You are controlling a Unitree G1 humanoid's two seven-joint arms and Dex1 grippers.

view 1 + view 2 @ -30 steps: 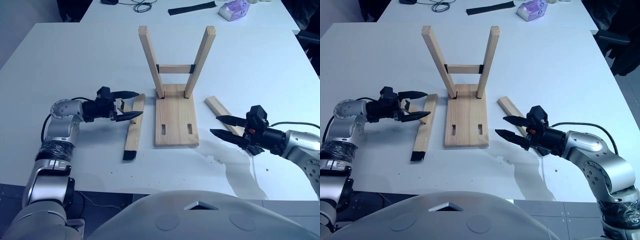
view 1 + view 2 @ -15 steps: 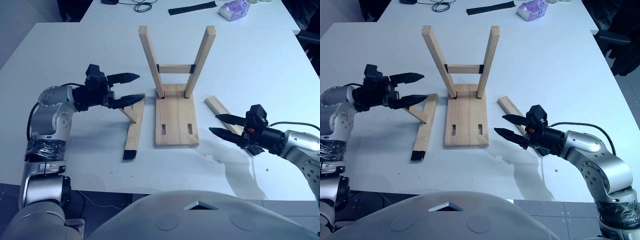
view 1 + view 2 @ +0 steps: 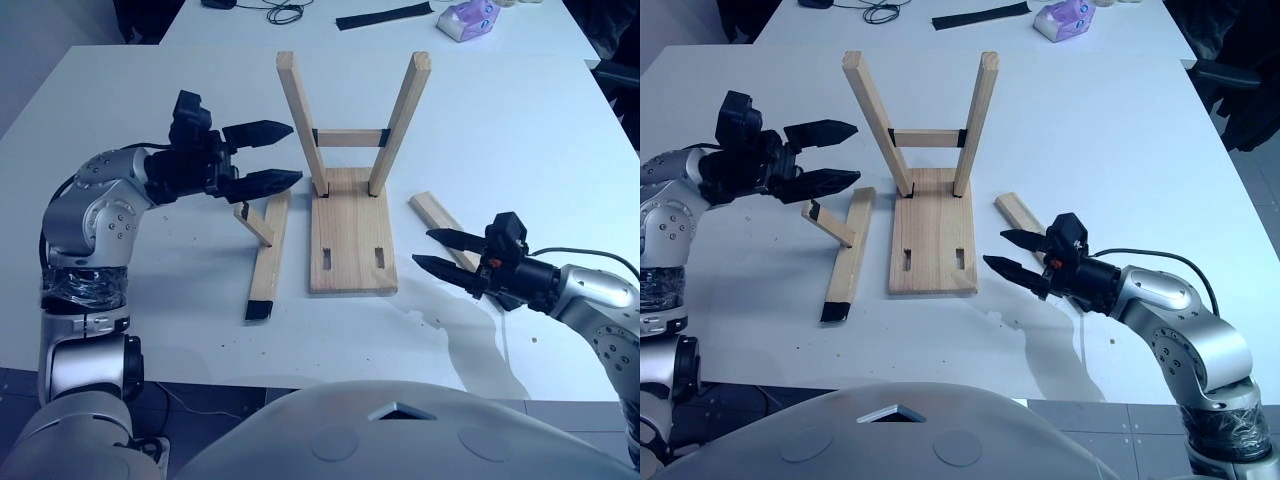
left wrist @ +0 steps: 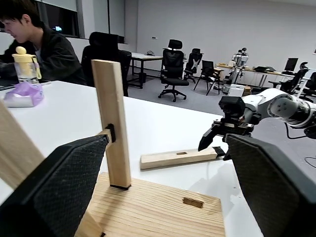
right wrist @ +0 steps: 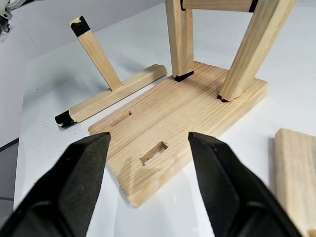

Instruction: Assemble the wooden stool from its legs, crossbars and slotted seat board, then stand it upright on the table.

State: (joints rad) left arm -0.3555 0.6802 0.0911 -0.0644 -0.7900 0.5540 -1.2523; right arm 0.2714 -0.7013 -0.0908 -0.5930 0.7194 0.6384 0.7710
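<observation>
bright, even light falls from above onto the white table [image 3: 500,120], with no harsh glare on it. the wood casts only short, soft shadows: a faint one along the near edge of the seat board [image 3: 352,230] and pale ones at the feet of the upright legs [image 5: 179,39]. the room [image 4: 222,24] beyond is evenly lit.

White surface [image 3: 520,120], matte, evenly lit. Second white table [image 3: 320,35] just beyond far edge. Rm behind: open office, pale wall [image 4: 222,24], grey floor [image 4: 148,94], black swivel chairs [image 4: 174,69], desks [image 4: 148,57], dark glazed panels [image 4: 91,17].
</observation>
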